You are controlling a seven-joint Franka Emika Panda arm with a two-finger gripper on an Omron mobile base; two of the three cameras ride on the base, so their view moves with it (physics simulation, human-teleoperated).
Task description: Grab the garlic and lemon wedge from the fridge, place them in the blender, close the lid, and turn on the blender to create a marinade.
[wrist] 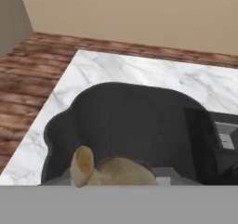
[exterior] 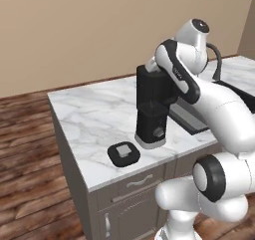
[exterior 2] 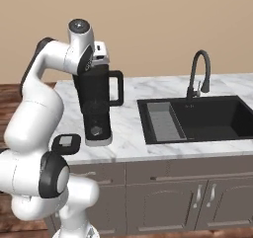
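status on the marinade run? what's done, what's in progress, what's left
Done: the garlic is out of the fridge and at the blender. In hand: it hangs over the open jar mouth in the hand view, apparently held by the gripper. Left: drop it in, fetch the lemon wedge, fit the lid, now lying on the counter beside the blender, and turn the knob.

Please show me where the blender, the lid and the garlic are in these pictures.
blender (exterior: 151, 118): left base view, front of the base.
lid (exterior: 124, 153): left base view, grey centre square.
garlic (wrist: 122, 174): hand view, tan bulb body.
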